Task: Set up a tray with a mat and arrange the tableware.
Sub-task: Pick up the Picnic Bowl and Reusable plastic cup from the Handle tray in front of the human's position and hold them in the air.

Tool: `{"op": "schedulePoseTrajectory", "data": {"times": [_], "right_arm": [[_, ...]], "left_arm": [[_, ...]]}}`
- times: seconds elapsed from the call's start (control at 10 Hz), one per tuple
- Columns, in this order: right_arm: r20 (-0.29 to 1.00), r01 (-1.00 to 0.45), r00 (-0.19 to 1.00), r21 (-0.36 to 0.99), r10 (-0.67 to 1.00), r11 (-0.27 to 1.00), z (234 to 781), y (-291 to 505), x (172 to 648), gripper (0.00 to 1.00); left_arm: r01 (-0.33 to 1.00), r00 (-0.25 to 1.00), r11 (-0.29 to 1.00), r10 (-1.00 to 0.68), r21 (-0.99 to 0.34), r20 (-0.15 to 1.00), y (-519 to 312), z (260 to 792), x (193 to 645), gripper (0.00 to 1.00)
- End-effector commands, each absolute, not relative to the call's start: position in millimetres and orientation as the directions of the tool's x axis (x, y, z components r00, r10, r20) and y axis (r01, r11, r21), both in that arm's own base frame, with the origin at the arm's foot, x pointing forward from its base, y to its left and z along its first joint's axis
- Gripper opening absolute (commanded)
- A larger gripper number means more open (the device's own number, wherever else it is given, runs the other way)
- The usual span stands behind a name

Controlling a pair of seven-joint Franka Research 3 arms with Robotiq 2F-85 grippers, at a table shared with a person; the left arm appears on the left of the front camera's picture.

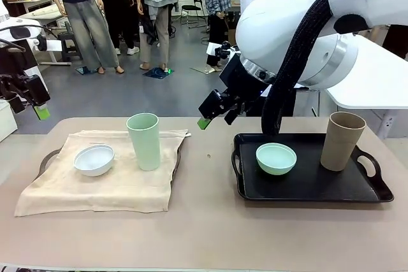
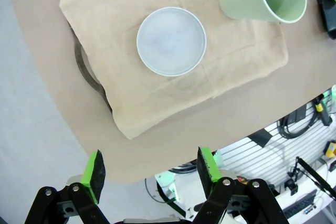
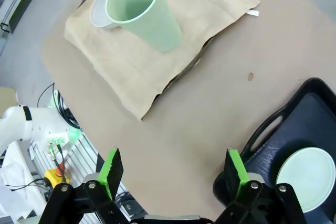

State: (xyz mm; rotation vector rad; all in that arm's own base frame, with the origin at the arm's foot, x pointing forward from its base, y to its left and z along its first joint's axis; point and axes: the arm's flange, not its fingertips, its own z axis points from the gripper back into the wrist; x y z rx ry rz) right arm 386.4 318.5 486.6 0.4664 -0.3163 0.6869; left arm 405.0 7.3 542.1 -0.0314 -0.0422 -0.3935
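The tall pieces look likeliest to cause trouble. The tall pale-green cup (image 1: 145,141) stands on a loose beige mat (image 1: 108,189), so a sideways nudge from a finger, or a tug on the cloth, could tip it onto the small white bowl (image 1: 94,159) at its 9 o'clock. The mat overhangs its tray (image 1: 46,160) toward 7 o'clock, so dragging anything across it would probably bunch it. The tall brown cup (image 1: 342,140) stands at 3 o'clock on the black tray (image 1: 306,189), under the bulky right arm and its black hose. A careless descent could knock it over. The small mint-green bowl (image 1: 276,158) at its 9 o'clock is shallow with a thin rim, so I judge a pinch there could slip. This tray shows no mat, so both pieces may need lifting off first.

The right hand (image 1: 217,119) hovers above the gap between the trays, fingers spread and holding nothing. The left hand (image 2: 150,166) hangs beyond the 9 o'clock edge, also spread and empty.

The surface (image 1: 204,234) is a matte tan top with rounded corners. The matted tray lies at 9 o'clock and the black one at 3 o'clock, well apart. Beyond it, at 12 o'clock, people (image 1: 89,17) stand on a grey floor, and a white bench (image 1: 376,87) sits at 2 o'clock.
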Motion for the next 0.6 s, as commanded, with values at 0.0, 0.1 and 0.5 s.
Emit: {"op": "schedulePoseTrajectory", "data": {"times": [0.0, 0.1, 0.5], "right_arm": [[0.446, -0.670, 0.729, 0.311, 0.519, 0.674, 481.4, 312.8, 382.8, 1.00], [0.446, -0.670, 0.729, 0.311, 0.519, 0.674, 481.4, 312.8, 382.8, 1.00], [0.488, -0.488, 0.856, 0.646, 0.174, 0.588, 563.2, 177.9, 353.7, 1.00]], "left_arm": [[0.395, 0.917, 0.918, -0.393, -0.030, 0.068, 7.3, 540.8, 404.9, 0.90], [0.395, 0.917, 0.918, -0.393, -0.030, 0.068, 7.3, 540.8, 404.9, 0.90], [0.436, 0.899, 0.808, -0.411, -0.396, 0.153, 12.5, 543.5, 403.8, 0.91]]}}
